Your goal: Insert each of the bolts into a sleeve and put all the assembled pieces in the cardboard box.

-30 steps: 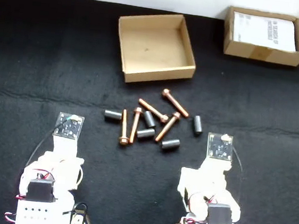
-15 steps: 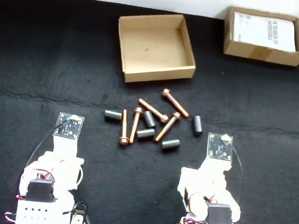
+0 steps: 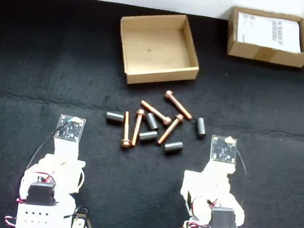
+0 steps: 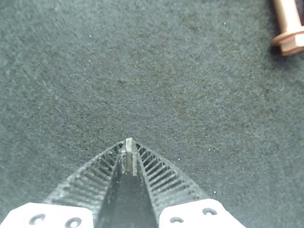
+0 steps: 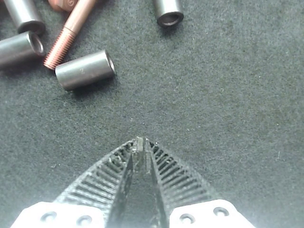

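Several copper bolts (image 3: 137, 126) and dark grey sleeves (image 3: 173, 147) lie loose in a cluster on the black cloth in the middle of the table. Beyond them stands the open, empty cardboard box (image 3: 127, 52). My left gripper (image 4: 128, 147) is shut over bare cloth, with one bolt head (image 4: 289, 42) at the edge of its view. My right gripper (image 5: 140, 144) is also shut with nothing in it, a short way from a sleeve (image 5: 85, 70), a bolt (image 5: 69, 35) and three more sleeves (image 5: 168, 10). Both arms sit at the near edge, left (image 3: 69, 129) and right (image 3: 223, 149).
A second cardboard box (image 3: 234, 38) holding a printed sheet stands at the far right corner. Black cloth (image 3: 48, 70) covers the table, with open room to the left and right of the cluster.
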Motion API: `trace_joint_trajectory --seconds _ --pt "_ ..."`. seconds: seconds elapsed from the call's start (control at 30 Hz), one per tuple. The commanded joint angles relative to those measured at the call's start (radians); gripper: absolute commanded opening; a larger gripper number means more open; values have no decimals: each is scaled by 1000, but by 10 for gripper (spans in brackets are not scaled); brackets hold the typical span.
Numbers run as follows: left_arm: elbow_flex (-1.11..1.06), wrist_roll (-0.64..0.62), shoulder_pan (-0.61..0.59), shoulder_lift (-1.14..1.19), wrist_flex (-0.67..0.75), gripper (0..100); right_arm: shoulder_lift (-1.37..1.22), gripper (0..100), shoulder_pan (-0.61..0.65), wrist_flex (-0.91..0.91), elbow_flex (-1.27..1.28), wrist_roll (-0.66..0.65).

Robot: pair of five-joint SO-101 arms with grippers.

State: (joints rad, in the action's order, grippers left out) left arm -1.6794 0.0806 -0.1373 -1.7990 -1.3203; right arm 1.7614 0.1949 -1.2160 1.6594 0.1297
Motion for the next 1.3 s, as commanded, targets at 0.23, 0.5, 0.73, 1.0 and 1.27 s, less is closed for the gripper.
trace_joint_trajectory --seconds 0.23,0.5,0.73,1.0,1.27 --pt "-15 6 7 -8 -3 24 10 22 5 2 131 3" --pt "-15 6 7 -8 -3 24 10 22 19 162 134 8" --pt "-15 6 7 -8 -3 24 10 26 16 286 122 5" --pt "-15 6 7 -8 -3 24 4 26 21 344 -61 5" --pt "-15 6 33 -12 0 25 -4 26 21 -27 -412 5"
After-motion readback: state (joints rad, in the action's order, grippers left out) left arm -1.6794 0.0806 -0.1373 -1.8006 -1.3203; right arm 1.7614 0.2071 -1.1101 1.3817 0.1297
